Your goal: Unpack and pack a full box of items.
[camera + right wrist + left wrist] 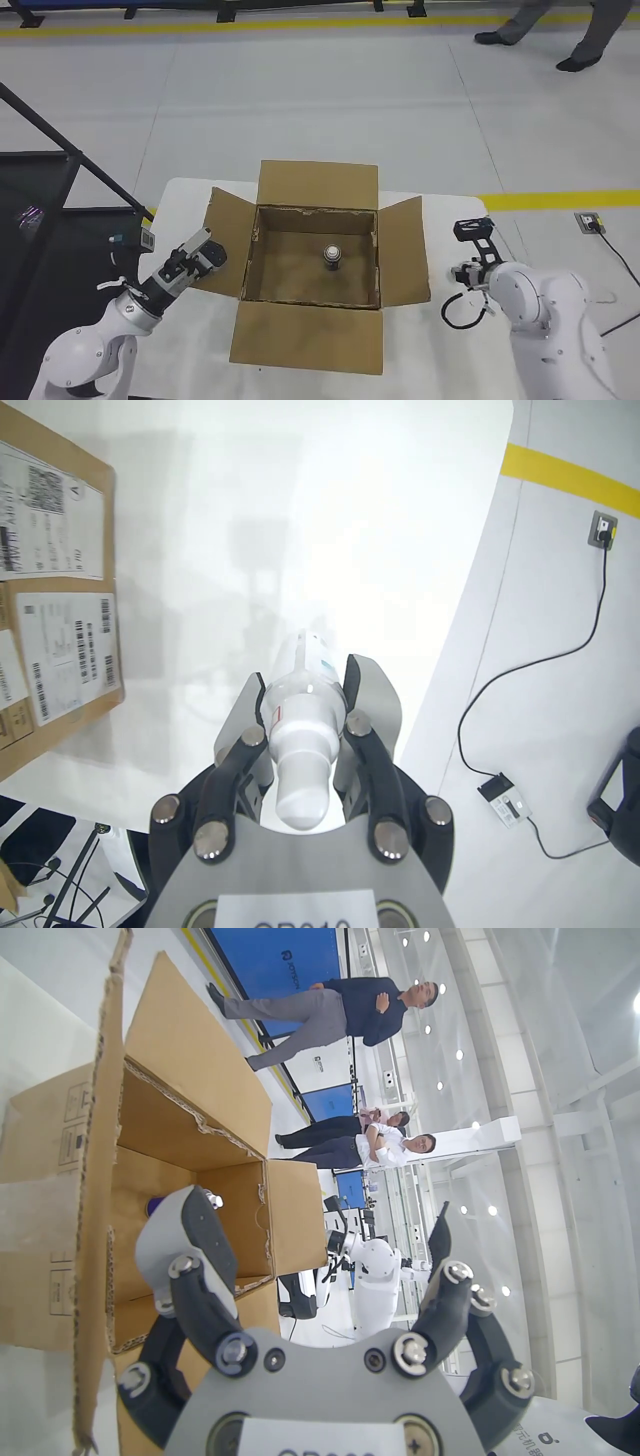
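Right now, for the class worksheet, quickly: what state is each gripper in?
Left gripper: open, holding nothing.
Right gripper: closed on a white-capped bottle.

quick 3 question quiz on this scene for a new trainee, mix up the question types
1. True or false: the right gripper is shut on a white bottle.
2. Multiple choice: how many items show inside the cardboard box? A none, B one, C three.
3. Fill in the blank: the left gripper, next to a side flap of the box, is ____ (open or shut).

Key
1. True.
2. B: one container.
3. Open.
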`<state>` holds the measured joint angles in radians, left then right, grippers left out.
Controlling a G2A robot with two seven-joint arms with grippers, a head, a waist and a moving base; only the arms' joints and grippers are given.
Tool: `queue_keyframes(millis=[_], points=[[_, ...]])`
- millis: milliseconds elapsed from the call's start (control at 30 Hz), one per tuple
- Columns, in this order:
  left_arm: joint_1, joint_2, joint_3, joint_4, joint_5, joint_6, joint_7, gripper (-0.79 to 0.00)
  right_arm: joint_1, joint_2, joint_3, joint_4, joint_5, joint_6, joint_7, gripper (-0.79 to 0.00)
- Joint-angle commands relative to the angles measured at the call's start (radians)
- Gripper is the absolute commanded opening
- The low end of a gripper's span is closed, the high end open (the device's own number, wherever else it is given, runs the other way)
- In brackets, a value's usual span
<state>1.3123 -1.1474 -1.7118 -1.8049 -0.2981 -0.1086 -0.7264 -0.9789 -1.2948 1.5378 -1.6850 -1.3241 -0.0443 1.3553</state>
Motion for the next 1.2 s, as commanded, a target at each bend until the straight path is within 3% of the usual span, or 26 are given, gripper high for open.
queue_keyframes(millis=[0,333,400,467,533,667,733,833,967,1033,1167], points=[[0.0,0.0,0.0,0.0,0.0,0.0,0.0,0.0,0.017,0.0,-0.012,0.04,-0.015,0.013,0.005,-0.785],[0.0,0.0,0.0,0.0,0.0,0.0,0.0,0.0,0.041,0.004,-0.021,0.151,0.022,0.015,-0.037,-0.785],[0.0,0.0,0.0,0.0,0.0,0.0,0.0,0.0,0.042,0.004,-0.022,0.165,0.033,0.014,-0.046,-0.65],[0.0,0.0,0.0,0.0,0.0,0.0,0.0,0.0,0.043,0.005,-0.024,0.174,0.038,0.014,-0.053,-0.597],[0.0,0.0,0.0,0.0,0.0,0.0,0.0,0.0,0.044,0.006,-0.025,0.178,0.044,0.015,-0.057,-0.471],[0.0,0.0,0.0,0.0,0.0,0.0,0.0,0.0,0.044,0.009,-0.03,0.178,0.051,0.017,-0.059,-0.4],[0.0,0.0,0.0,0.0,0.0,0.0,0.0,0.0,0.044,0.01,-0.033,0.17,0.05,0.021,-0.056,-0.219],[0.0,0.0,0.0,0.0,0.0,0.0,0.0,0.0,0.043,0.012,-0.035,0.157,0.047,0.028,-0.047,-0.089],[0.0,0.0,0.0,0.0,0.0,0.0,0.0,0.0,0.041,0.016,-0.03,0.088,0.011,0.061,-0.031,-0.043],[0.0,0.0,0.0,0.0,0.0,0.0,0.0,0.0,0.036,0.019,-0.023,0.011,-0.033,0.096,-0.008,0.0],[0.0,0.0,0.0,0.0,0.0,0.0,0.0,0.0,0.035,0.027,-0.004,-0.177,-0.138,0.129,0.066,0.0]])
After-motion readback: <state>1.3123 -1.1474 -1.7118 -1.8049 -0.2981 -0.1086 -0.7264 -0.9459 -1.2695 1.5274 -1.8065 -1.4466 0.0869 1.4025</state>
